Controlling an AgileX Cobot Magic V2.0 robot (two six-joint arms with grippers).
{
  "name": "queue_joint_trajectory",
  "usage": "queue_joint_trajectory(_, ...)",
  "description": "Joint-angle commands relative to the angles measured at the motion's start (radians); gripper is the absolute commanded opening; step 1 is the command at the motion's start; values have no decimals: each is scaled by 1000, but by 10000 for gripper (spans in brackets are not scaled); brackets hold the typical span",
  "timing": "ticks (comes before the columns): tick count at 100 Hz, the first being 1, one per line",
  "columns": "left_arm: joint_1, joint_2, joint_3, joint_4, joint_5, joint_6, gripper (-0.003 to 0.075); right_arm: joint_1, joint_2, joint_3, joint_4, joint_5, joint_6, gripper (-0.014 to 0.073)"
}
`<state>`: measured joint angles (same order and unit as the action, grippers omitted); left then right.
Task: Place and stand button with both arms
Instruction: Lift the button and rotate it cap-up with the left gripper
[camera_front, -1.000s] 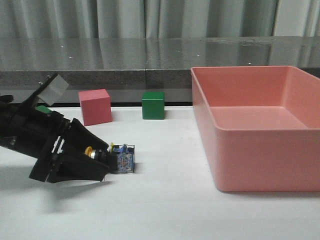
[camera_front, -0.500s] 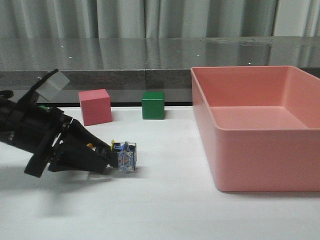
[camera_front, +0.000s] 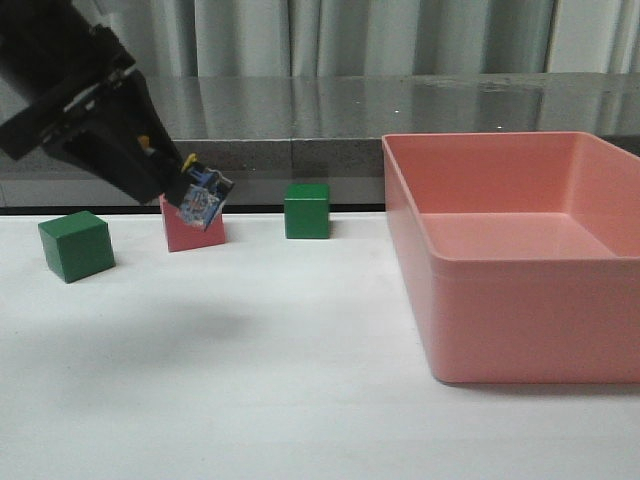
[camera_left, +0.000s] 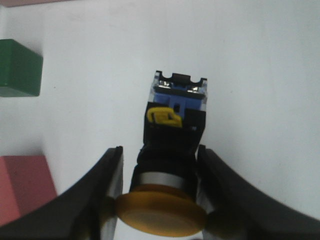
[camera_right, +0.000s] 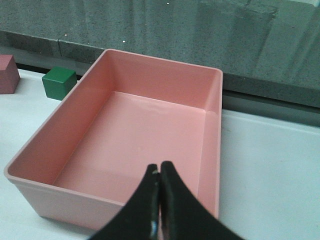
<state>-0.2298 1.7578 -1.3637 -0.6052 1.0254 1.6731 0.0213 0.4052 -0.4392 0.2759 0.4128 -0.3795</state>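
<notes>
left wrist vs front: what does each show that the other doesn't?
Left wrist only: the button's yellow cap, silver ring and black body, clamped between the left gripper's fingers, clear-blue base pointing away from the gripper.
Front only: most of the pink bin, the grey ledge and curtain behind, the second green cube, and that the button is off the table.
Both: the held button, a green cube, the pink cube, the white table. The right gripper shows in neither.

Yellow-capped button (camera_front: 201, 201) tilted, airborne in left end effector (camera_front: 172, 183)
</notes>
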Motion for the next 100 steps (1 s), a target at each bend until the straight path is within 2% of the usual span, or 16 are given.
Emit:
queue_joint_trajectory(1, -57, -52, -91, 150, 23, -168, -19, -6, 6, -24, 12, -72, -3, -60)
queue_joint_trajectory(15, -174, -46, -133, 480, 0, -347, -19, -6, 6, -24, 12, -72, -3, -60)
queue_joint_trajectory(24, -236, -42, -133, 627, -5, -432, -19, -6, 6, -24, 12, -72, -3, -60)
queue_joint_trajectory(39, -324, -26, -133, 797, 2, -521, -19, -6, 6, -24, 12, -72, -3, -60)
queue_joint_trajectory(55, -393, 36, -133, 943, 63, -537, -19, -6, 6, -24, 12, -72, -3, -60)
queue_joint_trajectory(64, -409, 73, -133, 996, 77, -552, -19, -6, 6, -24, 12, -72, -3, -60)
queue_joint_trajectory(88, -414, 131, -133, 1001, 68, -677, -19, -6, 6, -24, 12, -72, -3, -60)
queue_joint_trajectory(100, -414, 145, -133, 1001, 70, -677, -19, -6, 6, -24, 12, -72, -3, -60)
